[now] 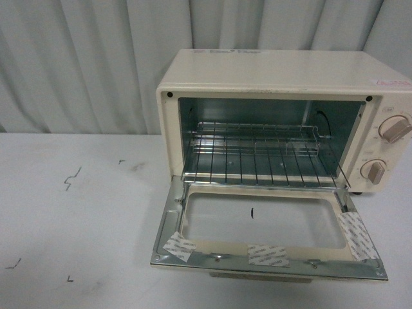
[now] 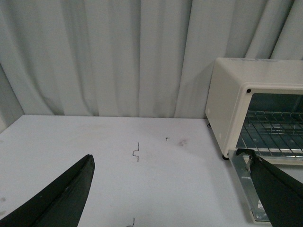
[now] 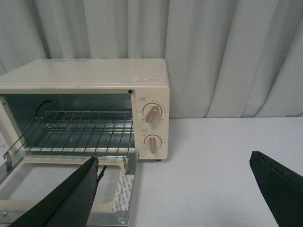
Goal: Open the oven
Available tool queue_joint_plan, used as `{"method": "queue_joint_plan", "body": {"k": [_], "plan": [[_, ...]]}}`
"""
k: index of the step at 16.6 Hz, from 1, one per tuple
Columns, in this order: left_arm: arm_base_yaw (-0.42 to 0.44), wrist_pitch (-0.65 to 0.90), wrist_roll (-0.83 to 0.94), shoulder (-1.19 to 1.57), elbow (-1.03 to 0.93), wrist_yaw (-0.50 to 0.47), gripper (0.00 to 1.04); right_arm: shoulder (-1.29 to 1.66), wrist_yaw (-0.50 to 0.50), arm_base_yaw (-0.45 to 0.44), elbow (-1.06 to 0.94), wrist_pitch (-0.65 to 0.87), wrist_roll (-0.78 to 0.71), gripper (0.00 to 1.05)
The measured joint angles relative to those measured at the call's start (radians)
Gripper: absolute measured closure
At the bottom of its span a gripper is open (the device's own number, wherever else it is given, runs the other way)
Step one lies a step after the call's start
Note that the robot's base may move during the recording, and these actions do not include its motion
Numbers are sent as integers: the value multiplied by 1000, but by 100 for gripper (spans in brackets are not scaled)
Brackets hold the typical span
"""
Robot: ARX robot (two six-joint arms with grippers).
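Both the left hand (image 2: pixel 173 189) and the right hand (image 3: pixel 182 191) gape wide, holding nothing. The boxy cream oven (image 1: pixel 270 84) sits on the white tabletop (image 1: pixel 77 212), glass door folded down, wire rack (image 1: pixel 257 158) exposed.

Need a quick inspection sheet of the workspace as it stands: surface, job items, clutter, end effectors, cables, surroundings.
Surface: white table, a few small dark pen-like marks on it.
Job's things: oven at the right of the table, door folded down fully open; wire rack inside, nothing on it; two knobs on its right panel; tape patches on the door's inner frame.
Clutter: nothing seen.
End effectors: left end effector open, holding nothing, over bare table; right end effector open, holding nothing, in front of the oven.
Cables: nothing seen.
Surroundings: pale pleated curtain behind the table.
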Motion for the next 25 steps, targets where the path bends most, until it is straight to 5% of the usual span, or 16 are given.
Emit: {"method": "queue_joint_plan", "body": {"k": [25], "plan": [[0, 2, 0, 0, 0, 0, 7, 1, 0, 0, 0, 1, 0, 6]]}}
